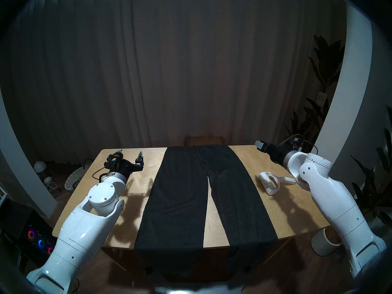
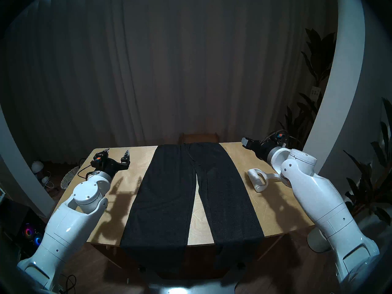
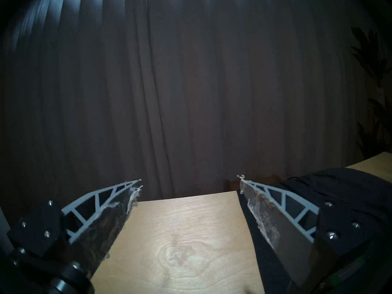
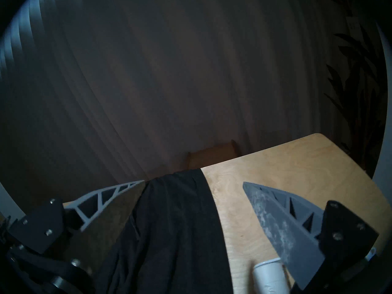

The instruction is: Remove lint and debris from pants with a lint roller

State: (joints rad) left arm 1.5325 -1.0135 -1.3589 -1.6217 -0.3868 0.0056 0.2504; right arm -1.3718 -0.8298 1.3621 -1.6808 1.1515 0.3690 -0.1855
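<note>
Charcoal-black pants (image 1: 180,202) lie flat down the middle of the table, waist at the far edge and both legs hanging over the near edge. No lint or debris can be made out on the dark cloth. A white lint roller (image 1: 268,182) lies on the bare wood to the right of the pants, handle pointing right. My right gripper (image 1: 259,145) hovers open above the table's far right, beyond the lint roller (image 4: 269,278), and holds nothing. On the far left, my left gripper (image 1: 129,154) is open and empty, beside the left leg (image 3: 318,191).
The wooden table (image 1: 254,213) has rounded corners. A chair back (image 1: 203,139) stands behind its far edge. A woven basket (image 1: 74,176) sits on the floor at left, a white cylindrical bin (image 1: 324,242) at right, and plants (image 1: 326,75) stand far right.
</note>
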